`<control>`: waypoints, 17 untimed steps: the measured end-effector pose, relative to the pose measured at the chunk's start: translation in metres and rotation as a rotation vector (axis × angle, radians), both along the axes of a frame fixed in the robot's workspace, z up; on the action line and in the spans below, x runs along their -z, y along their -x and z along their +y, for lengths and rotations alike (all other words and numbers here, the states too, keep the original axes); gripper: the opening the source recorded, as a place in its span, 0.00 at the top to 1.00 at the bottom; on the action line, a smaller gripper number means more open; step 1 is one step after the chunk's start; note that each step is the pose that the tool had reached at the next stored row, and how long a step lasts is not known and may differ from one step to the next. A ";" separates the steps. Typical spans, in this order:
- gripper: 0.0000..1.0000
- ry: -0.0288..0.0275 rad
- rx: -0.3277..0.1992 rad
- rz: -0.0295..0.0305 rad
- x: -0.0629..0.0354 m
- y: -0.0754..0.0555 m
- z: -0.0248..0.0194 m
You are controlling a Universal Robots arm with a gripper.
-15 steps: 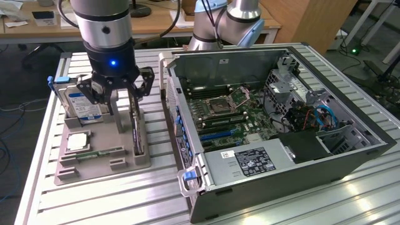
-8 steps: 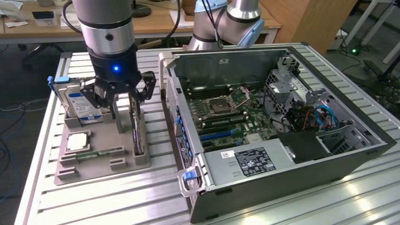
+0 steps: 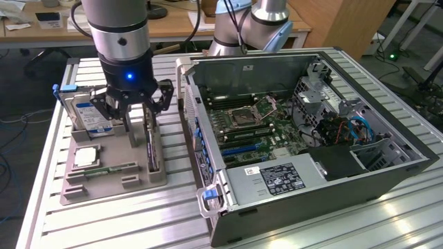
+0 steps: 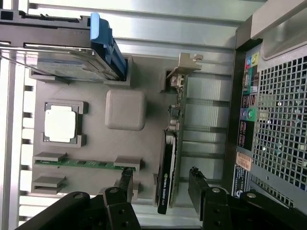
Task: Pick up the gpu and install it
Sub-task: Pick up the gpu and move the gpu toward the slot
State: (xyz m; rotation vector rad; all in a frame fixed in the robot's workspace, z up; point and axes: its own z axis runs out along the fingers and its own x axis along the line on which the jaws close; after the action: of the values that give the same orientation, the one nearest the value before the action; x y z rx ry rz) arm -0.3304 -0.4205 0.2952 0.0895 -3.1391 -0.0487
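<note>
The gpu (image 3: 151, 148) stands on its long edge in a slot along the right side of a grey holder tray (image 3: 138, 179), left of the computer case in the exterior view. It is a thin dark card (image 4: 167, 167) with a silvery metal bracket (image 4: 184, 67) at one end. My gripper (image 3: 137, 116) hangs open just above the card's far end. In the wrist view the two black fingers (image 4: 125, 184) straddle the card's dark end without touching it, and my gripper (image 4: 160, 189) holds nothing.
An open computer case (image 3: 374, 150) with its motherboard (image 3: 256, 129) exposed lies at the exterior view's right. The tray also holds a hard drive (image 3: 88, 115), a processor (image 3: 86, 155) and a green memory stick (image 3: 111, 169). A second arm's base (image 3: 249, 26) stands behind.
</note>
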 end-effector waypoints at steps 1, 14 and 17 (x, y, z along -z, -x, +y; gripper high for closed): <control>0.41 0.0008 0.005 0.0002 0.0001 0.000 0.0001; 0.41 0.0024 0.045 0.0004 0.0176 -0.005 0.0026; 0.41 0.0022 0.048 0.0002 0.0233 -0.006 0.0071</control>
State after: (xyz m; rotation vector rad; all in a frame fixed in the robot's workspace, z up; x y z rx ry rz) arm -0.3242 -0.4134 0.2719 0.0144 -3.1408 -0.0453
